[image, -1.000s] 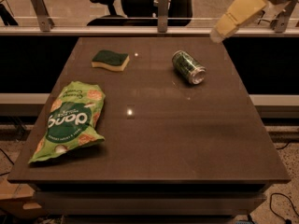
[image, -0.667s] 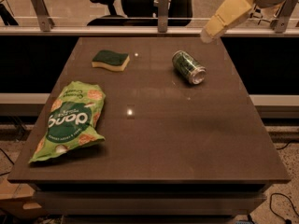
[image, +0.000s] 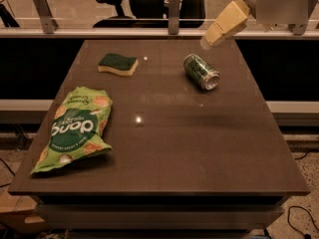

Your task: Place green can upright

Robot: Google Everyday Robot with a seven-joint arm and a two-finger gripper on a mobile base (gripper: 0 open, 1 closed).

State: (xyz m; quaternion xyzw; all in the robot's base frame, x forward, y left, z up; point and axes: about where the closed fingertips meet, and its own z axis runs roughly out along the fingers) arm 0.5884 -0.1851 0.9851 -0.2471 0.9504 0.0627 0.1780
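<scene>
The green can lies on its side on the dark table, right of centre toward the far edge, with one shiny silver end facing front right. My gripper comes in from the upper right as a pale beige wedge, its tip hanging above and just behind the can without touching it.
A yellow sponge with a green top rests at the far left of the table. A large green snack bag lies at the near left. A rail with metal posts and office chairs stand behind the table's far edge.
The gripper has swung left and downward from the upper right corner, closing in on the can. The can, sponge and bag have not moved.
</scene>
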